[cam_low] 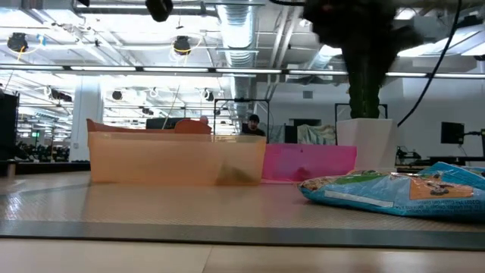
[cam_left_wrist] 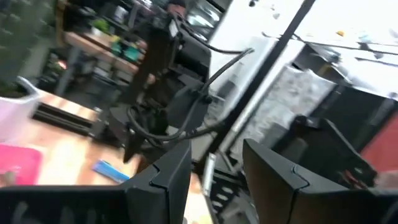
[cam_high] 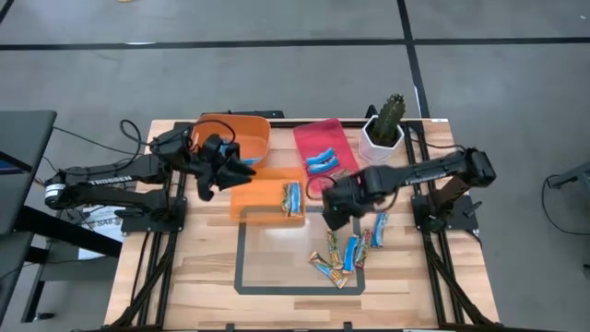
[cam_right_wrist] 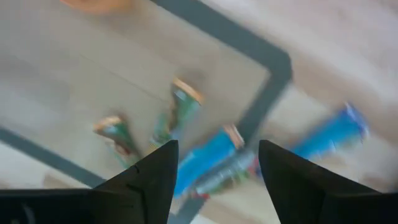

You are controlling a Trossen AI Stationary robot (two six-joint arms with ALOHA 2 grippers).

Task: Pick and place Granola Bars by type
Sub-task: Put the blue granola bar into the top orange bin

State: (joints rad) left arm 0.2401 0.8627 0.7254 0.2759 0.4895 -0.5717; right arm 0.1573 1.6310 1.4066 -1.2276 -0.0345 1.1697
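The right fingers hang open over the granola bars beside the grey tape corner; they look light, flat and slippery, so pinch one across its thin middle.

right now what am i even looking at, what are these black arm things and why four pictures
They are two robot arms at a wooden table, sorting wrapped granola bars. One picture looks down from above, one looks level across the tabletop, and one comes from each arm's wrist. The left gripper hangs by the round orange bin; its fingers are apart and hold nothing. The right gripper is open above the loose bars. Two blue bars lie in the pink bin, one more in the flat orange bin. A potted cactus stands at the back.
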